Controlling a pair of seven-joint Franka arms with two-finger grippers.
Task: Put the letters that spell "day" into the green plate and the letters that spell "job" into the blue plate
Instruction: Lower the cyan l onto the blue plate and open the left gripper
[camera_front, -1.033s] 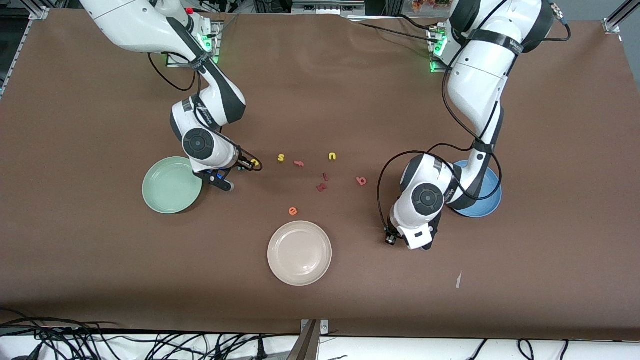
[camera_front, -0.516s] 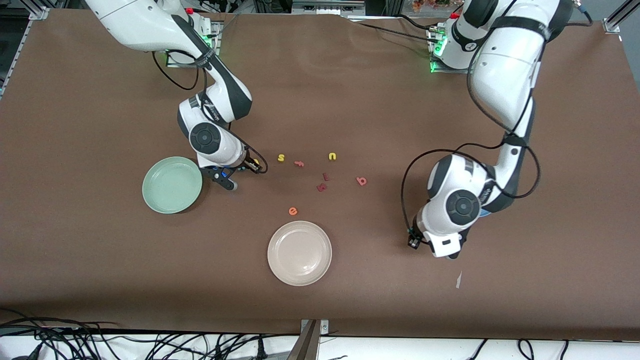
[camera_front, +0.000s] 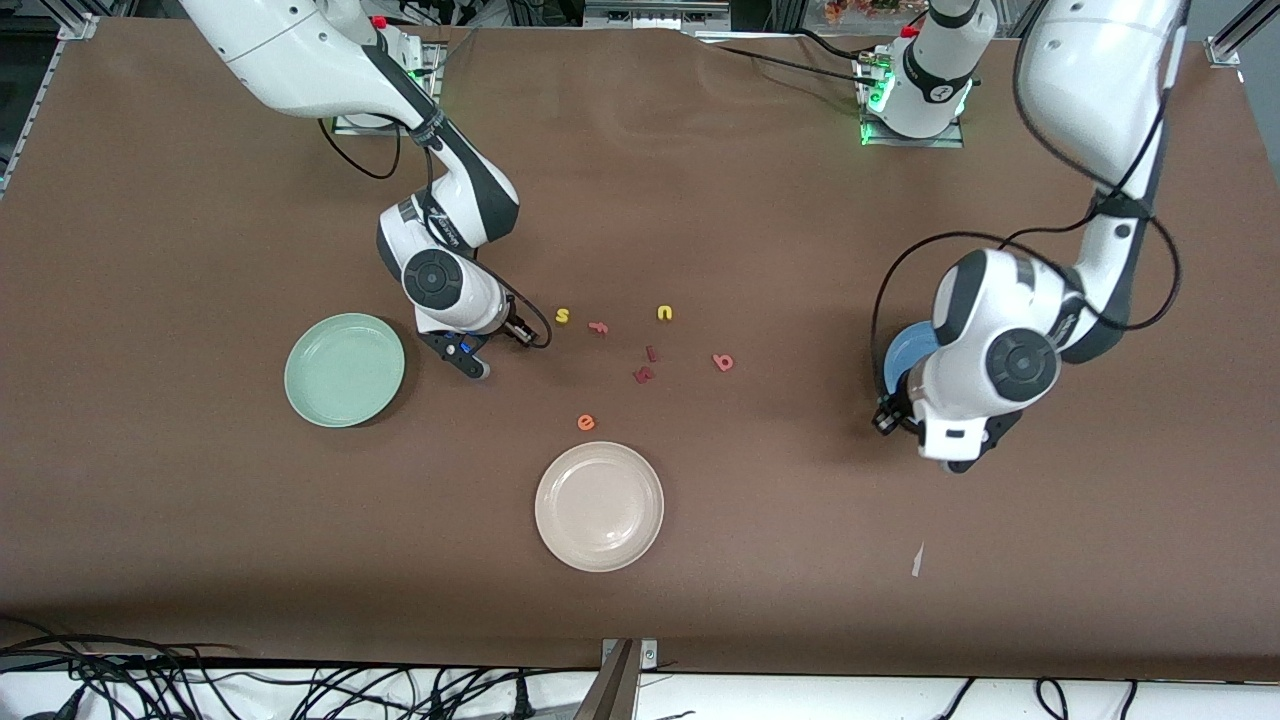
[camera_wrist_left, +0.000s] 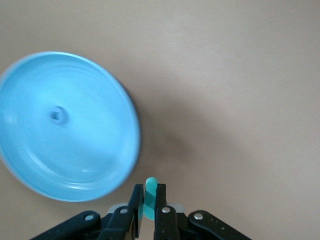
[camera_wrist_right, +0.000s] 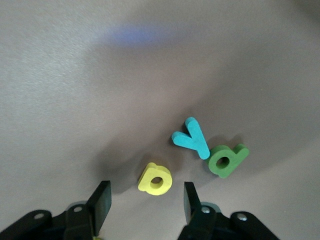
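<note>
The yellow "a" (camera_wrist_right: 155, 179), teal "y" (camera_wrist_right: 190, 137) and green "d" (camera_wrist_right: 228, 159) are lying together on the brown table (camera_front: 200, 520), near the green plate (camera_front: 344, 369); the right gripper (camera_wrist_right: 145, 202) is hanging over the "a", fingers spread. The left gripper (camera_wrist_left: 150, 200) is pinching a teal letter (camera_wrist_left: 150, 198), apparently the "j", just outside the rim of the blue plate (camera_wrist_left: 65, 125), in which a small blue object (camera_wrist_left: 58, 114) is sitting. The pink "b" (camera_front: 723, 362) is lying among the middle cluster of letters, with the cream plate (camera_front: 599, 506) nearer the front camera.
</note>
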